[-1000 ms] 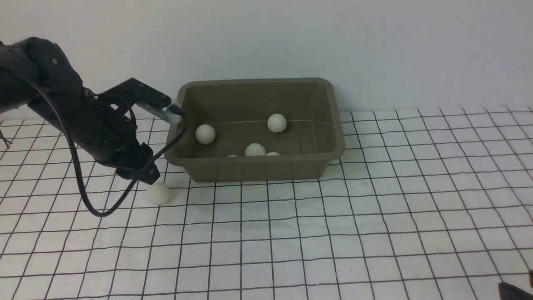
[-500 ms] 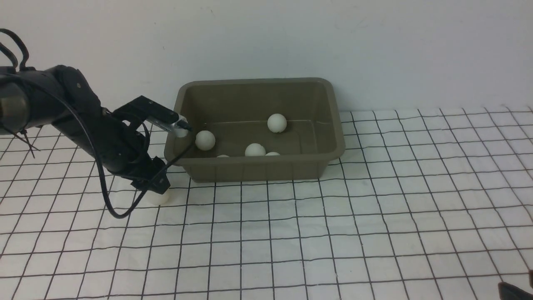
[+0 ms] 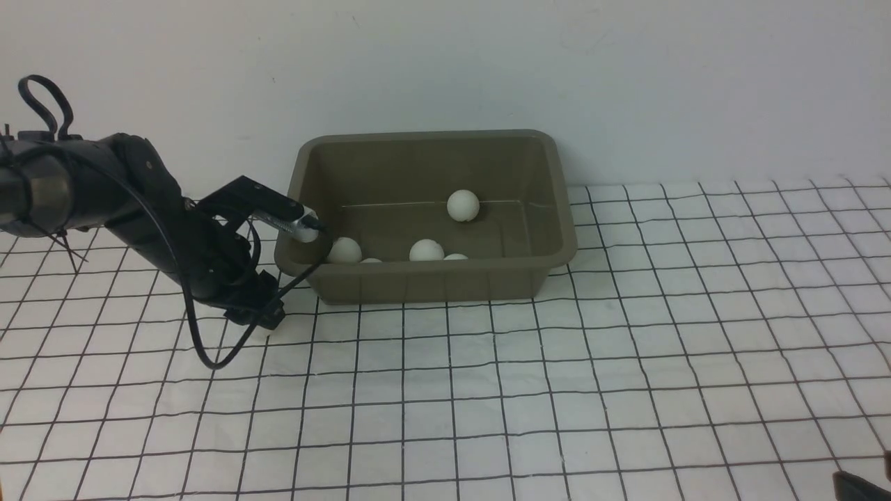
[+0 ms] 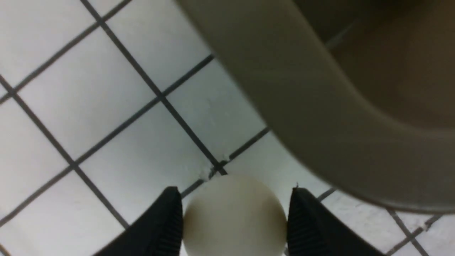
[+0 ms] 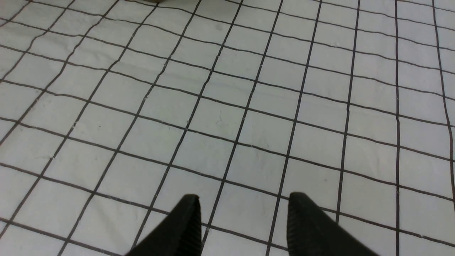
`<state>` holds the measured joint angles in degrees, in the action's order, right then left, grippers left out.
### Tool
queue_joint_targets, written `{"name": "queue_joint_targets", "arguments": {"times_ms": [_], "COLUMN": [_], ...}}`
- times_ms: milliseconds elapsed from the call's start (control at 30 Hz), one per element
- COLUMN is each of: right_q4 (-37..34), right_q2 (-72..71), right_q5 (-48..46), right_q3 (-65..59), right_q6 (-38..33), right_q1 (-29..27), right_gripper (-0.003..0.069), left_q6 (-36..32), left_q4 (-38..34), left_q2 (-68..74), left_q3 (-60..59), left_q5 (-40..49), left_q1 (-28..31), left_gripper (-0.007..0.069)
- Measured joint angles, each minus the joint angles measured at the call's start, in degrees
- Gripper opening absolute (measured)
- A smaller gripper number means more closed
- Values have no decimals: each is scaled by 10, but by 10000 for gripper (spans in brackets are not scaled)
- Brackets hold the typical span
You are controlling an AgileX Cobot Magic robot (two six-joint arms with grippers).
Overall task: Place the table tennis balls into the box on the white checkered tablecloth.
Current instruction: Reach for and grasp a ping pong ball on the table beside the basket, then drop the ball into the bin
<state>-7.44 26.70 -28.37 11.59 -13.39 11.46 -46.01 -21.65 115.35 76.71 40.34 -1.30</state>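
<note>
Step in hand: pickup of the one ball (image 4: 234,217) I see outside the box (image 3: 426,278). My left gripper (image 4: 235,190) stands low on the cloth (image 3: 557,390), just beside the box's near left corner, jaws narrowed onto the ball, one pad on each side. The other balls (image 3: 463,205) lie inside the box. My right gripper (image 5: 243,199) hangs over bare cloth, jaws apart, empty. Next move, in my judgement: lift straight up, clear the flared rim, carry inward, release.
</note>
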Motion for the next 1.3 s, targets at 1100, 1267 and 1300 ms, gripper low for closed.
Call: {"name": "queue_joint_targets", "arguments": {"times_ms": [1100,1267,1300], "right_q4": [0,0,0], "right_q2": [0,0,0], "right_q5": [0,0,0], "right_q3": [0,0,0], "right_q6": [0,0,0], "right_q1": [0,0,0], "right_gripper": [314,314,314], "left_q6": [-451,-439,-425], "left_q4": [-535,-520,-509], "left_q2": [1,-69,-90], "left_q3": [89,89,89], "left_q5": [-97,-106,-103], "left_q1": [-47,-45,-45], "left_gripper": [407,440,437]}}
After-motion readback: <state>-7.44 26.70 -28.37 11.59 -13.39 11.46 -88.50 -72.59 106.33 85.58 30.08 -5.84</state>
